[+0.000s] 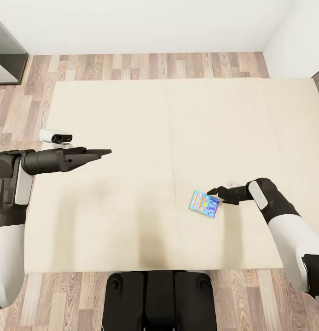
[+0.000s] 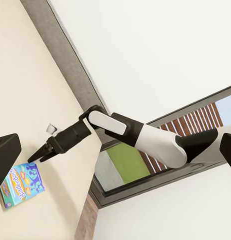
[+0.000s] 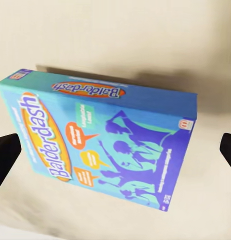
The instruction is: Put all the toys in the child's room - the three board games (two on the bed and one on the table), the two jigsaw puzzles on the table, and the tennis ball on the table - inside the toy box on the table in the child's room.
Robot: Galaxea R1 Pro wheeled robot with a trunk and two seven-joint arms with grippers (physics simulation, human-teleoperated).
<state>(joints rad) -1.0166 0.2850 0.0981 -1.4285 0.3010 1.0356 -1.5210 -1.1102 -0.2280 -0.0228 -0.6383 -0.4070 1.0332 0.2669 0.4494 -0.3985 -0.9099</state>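
Blue board game (image 1: 204, 203) flat on bed (image 1: 131, 115): light, rigid, slick; grasp across narrow edges. Right gripper (image 1: 212, 191) spread wide, empty, just beside box. Left gripper (image 1: 106, 152): empty, away from box.

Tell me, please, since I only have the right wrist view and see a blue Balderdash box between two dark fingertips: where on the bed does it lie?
Observer: The Balderdash box lies flat on the cream bed, on the robot's right half, toward the near edge.
Operator: Is my right gripper touching it?
Observer: In the head view the right gripper sits at the box's far right corner; I cannot tell contact. In your view the fingers stand apart on either side.
Operator: Where is the left arm?
Observer: The left gripper hovers over the bed's left half, well apart from the box, holding nothing.
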